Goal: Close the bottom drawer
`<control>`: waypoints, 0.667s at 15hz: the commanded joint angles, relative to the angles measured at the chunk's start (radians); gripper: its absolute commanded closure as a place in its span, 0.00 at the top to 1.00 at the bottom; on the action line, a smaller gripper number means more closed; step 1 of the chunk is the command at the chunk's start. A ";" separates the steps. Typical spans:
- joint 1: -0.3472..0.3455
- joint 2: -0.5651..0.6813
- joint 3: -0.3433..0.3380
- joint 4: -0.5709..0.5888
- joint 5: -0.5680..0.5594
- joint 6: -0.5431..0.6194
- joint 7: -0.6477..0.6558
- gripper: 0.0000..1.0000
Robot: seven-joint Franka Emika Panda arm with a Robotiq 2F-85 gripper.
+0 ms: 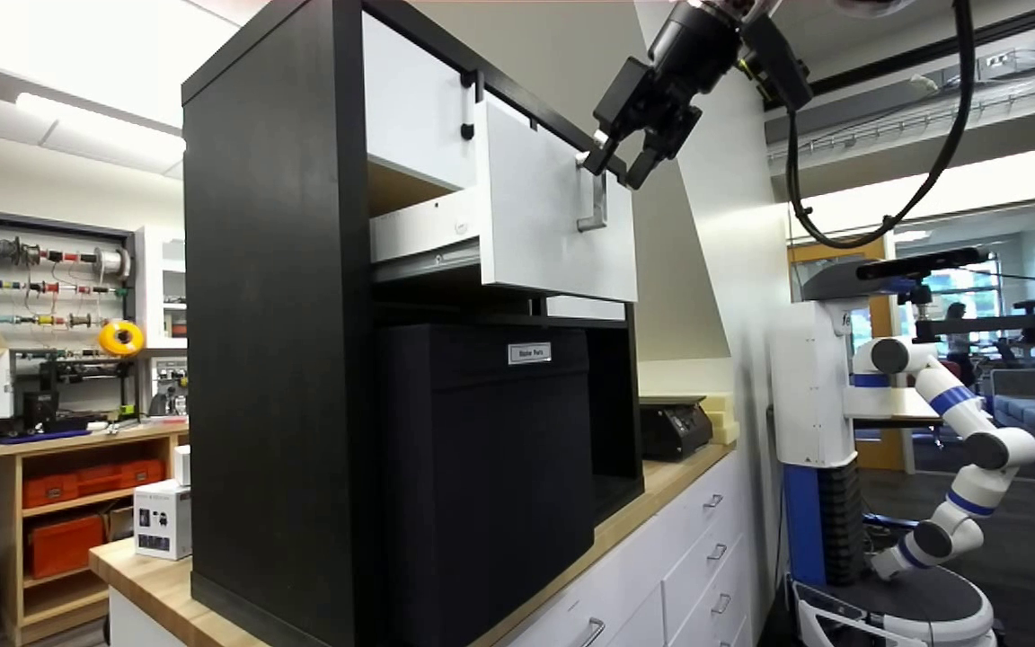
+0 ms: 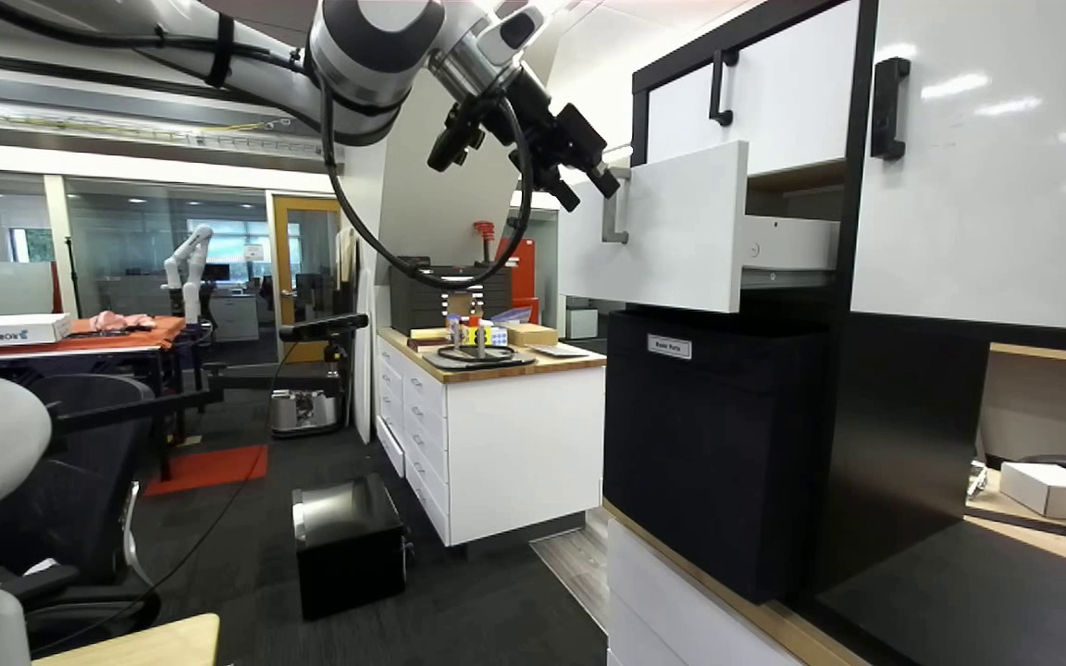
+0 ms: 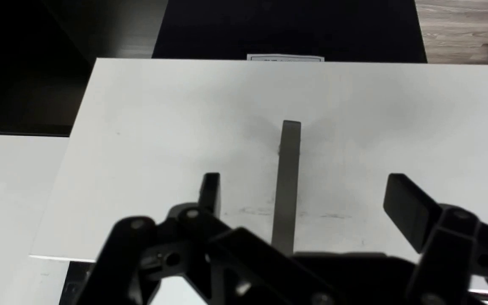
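The bottom drawer point(image 1: 535, 238) is a white flat front pulled out of the tall black cabinet; its side wall and metal rail show. It also shows pulled out in an exterior view point(image 2: 681, 236) and fills much of the wrist view point(image 3: 163, 127). Its upright grey handle point(image 1: 605, 202) also shows in an exterior view point(image 2: 613, 213) and in the wrist view point(image 3: 287, 182). My gripper point(image 1: 616, 171) is open and empty, at the upper end of the handle. In the wrist view the handle lies between the fingers point(image 3: 303, 188), apart from both. Contact with the drawer front cannot be told.
The upper white drawer point(image 1: 414, 99) with a black handle is shut above. A black panel bin point(image 1: 508, 467) with a white label stands below the open drawer. A white door point(image 2: 996, 166) is beside it. A cable point(image 2: 524, 185) loops from the arm.
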 commanded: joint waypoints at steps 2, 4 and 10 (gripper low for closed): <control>-0.033 0.027 0.017 0.014 -0.064 0.061 0.052 0.60; -0.037 0.028 0.020 0.010 -0.077 0.075 0.065 0.47; -0.035 0.018 0.040 -0.007 -0.085 0.069 0.106 0.08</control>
